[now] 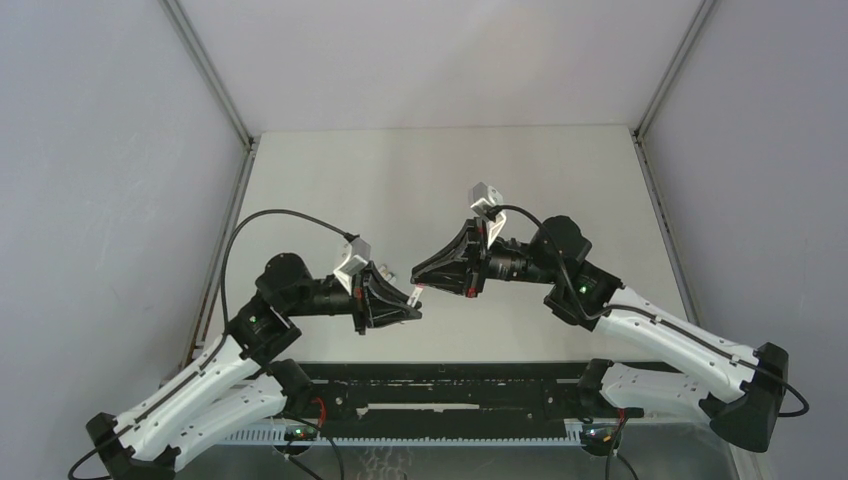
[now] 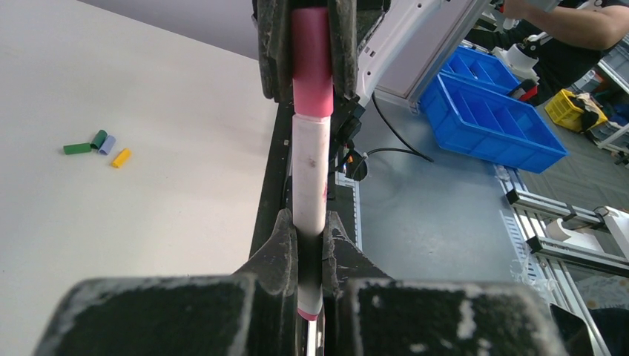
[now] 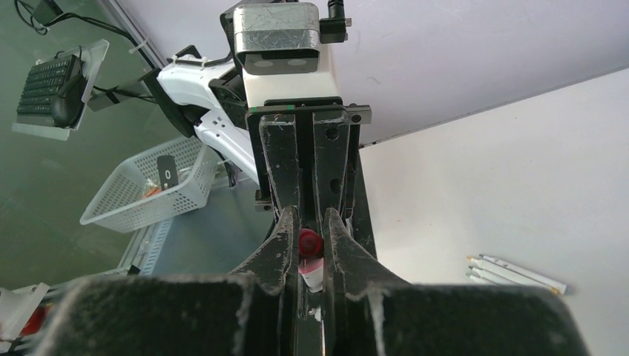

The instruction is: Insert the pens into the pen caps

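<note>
Left wrist: left end effector (image 2: 309, 248) clamps white pen (image 2: 309, 170); right end effector (image 2: 309, 85) clamps pink cap (image 2: 311, 52).

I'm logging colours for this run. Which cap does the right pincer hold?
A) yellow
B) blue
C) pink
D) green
C: the left wrist view shows a pink cap clamped in the right pincer, meeting the end of the white pen held by the left pincer.

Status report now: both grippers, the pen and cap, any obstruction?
Left gripper: jaws shut on white plastic pen barrel. Right gripper: jaws shut on pink plastic cap, meeting the barrel end. Nothing between them.
</note>
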You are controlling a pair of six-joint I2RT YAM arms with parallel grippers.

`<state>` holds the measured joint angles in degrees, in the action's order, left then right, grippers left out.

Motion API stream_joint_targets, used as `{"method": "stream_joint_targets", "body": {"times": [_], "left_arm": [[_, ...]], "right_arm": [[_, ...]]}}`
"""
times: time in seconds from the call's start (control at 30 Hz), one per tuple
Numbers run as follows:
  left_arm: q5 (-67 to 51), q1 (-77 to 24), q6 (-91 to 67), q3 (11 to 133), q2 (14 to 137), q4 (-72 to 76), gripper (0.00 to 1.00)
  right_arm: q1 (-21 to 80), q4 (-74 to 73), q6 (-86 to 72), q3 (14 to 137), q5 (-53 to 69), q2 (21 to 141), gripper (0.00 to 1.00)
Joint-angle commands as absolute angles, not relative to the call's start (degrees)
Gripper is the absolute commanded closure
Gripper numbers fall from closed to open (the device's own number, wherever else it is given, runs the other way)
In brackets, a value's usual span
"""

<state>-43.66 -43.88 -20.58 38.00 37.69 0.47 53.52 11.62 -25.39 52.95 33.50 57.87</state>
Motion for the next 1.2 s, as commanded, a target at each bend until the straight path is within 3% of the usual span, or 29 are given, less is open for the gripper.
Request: {"method": "stream_joint_targets", "body": {"times": [0.0,0.5,1.17], "left_arm": [[-37.84,-43.77,-22.16,40.3,35.57,10.26,1.0],[-37.75,-42.68,-25.04,39.99,34.82,14.24,1.0],[-33.31,-39.37,-26.39,39.82,34.6,15.03,1.0]], "right_arm": [[56.56,5.73,-26.6,51.16,38.34,60.2,1.0],[59.73,1.78,-29.13,46.16,41.88,62.44,1.0],[61.56,-2.25,-36.67,43.33,34.25,63.29,1.0]]}}
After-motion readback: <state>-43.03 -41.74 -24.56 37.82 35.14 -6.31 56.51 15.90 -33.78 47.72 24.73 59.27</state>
